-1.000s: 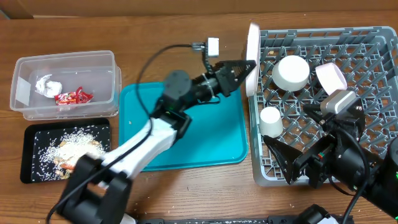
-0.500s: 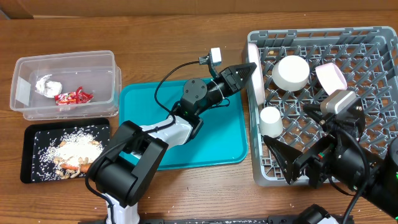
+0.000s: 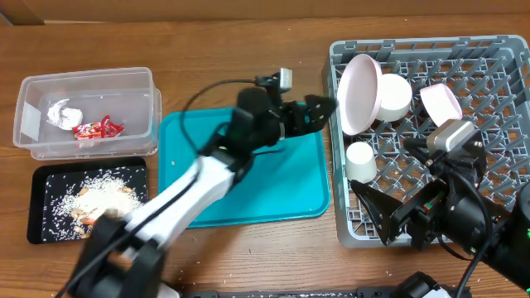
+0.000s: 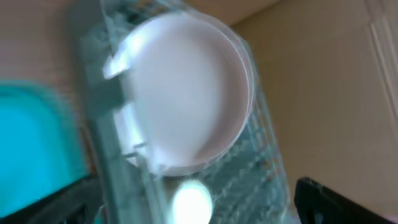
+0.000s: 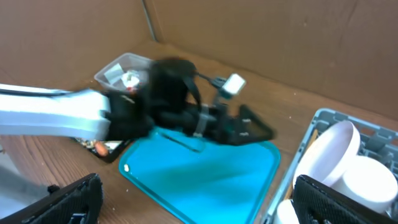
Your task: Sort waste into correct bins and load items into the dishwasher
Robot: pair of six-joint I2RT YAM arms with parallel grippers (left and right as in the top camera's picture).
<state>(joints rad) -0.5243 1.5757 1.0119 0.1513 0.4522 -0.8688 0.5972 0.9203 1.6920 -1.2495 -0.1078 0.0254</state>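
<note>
The white plate [image 3: 359, 93] leans in the grey dishwasher rack [image 3: 489, 66] against a white bowl [image 3: 396, 97]; it also fills the left wrist view, plate [image 4: 186, 99]. My left gripper [image 3: 321, 110] is open just left of the plate, apart from it. A second bowl [image 3: 441, 103] and a cup [image 3: 360, 161] sit in the rack. My right gripper [image 3: 389, 217] hangs open over the rack's near corner, holding nothing. The clear tub [image 3: 132, 83] holds a paper ball [image 3: 62, 114] and a red wrapper [image 3: 99, 128]. Rice and scraps lie in the black tray [image 3: 45, 178].
A teal tray [image 3: 257, 178] lies between the bins and the rack, under my left arm. In the right wrist view the teal tray [image 5: 199, 174] is below my open left gripper. A cardboard wall stands behind the table.
My left gripper has opened and let go of the plate. The plate has tipped from standing on edge to leaning on the bowl. The right arm has not moved.
</note>
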